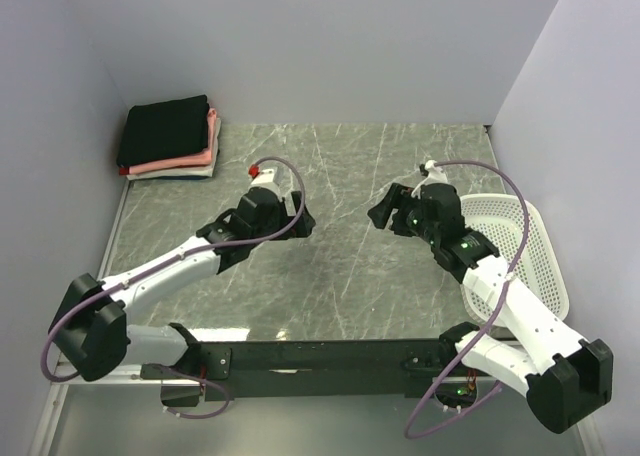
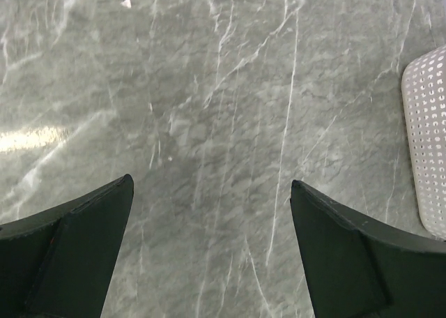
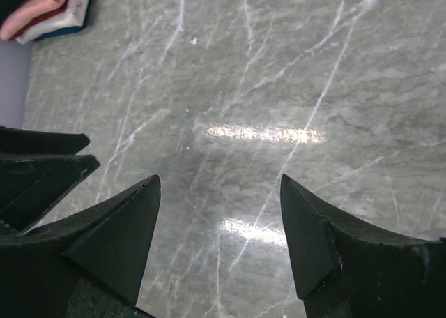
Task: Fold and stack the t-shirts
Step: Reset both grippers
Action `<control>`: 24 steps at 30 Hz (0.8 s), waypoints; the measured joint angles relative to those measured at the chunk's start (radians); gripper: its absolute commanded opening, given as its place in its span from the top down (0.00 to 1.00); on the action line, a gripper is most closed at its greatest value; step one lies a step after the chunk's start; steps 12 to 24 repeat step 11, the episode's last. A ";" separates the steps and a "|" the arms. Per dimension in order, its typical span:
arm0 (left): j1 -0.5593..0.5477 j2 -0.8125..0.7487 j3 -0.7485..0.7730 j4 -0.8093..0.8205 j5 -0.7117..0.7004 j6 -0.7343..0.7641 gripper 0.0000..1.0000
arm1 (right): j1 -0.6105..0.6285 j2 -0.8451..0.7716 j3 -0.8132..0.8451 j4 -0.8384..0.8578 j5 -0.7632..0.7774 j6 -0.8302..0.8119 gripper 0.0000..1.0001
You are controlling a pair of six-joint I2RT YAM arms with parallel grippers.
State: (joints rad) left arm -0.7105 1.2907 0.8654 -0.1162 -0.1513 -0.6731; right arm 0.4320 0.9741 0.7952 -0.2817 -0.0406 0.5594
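The folded t-shirt stack (image 1: pixel 170 139), black on top, sat at the far left corner of the table (image 1: pixel 340 286), well apart from both tools and off to their left; the left tool (image 1: pixel 298 219) was the nearer, fully spread and holding nothing; the right tool (image 1: pixel 385 216) stood wide and empty too; the right wrist view caught the stack's edge, the left wrist view only the white mesh basket (image 2: pixel 428 144).

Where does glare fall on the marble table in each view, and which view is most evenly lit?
Right wrist view: two bright streaks on the table, mid-frame and lower. Left wrist view: one fainter patch at the left edge. Top external view: most even, bright glare only at the table's front edge, left of centre, stacked t-shirts clearly lit.
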 measured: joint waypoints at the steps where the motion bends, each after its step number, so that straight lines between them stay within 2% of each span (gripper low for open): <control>1: 0.000 -0.012 -0.017 0.000 0.000 -0.006 0.01 | 0.000 0.000 -0.007 0.000 0.003 0.000 0.24; 11: 0.000 -0.088 -0.058 0.056 -0.006 -0.022 0.01 | 0.000 0.031 -0.020 0.013 0.012 0.000 0.24; 24: 0.000 -0.088 -0.058 0.056 -0.006 -0.022 0.01 | 0.000 0.031 -0.020 0.013 0.012 0.000 0.24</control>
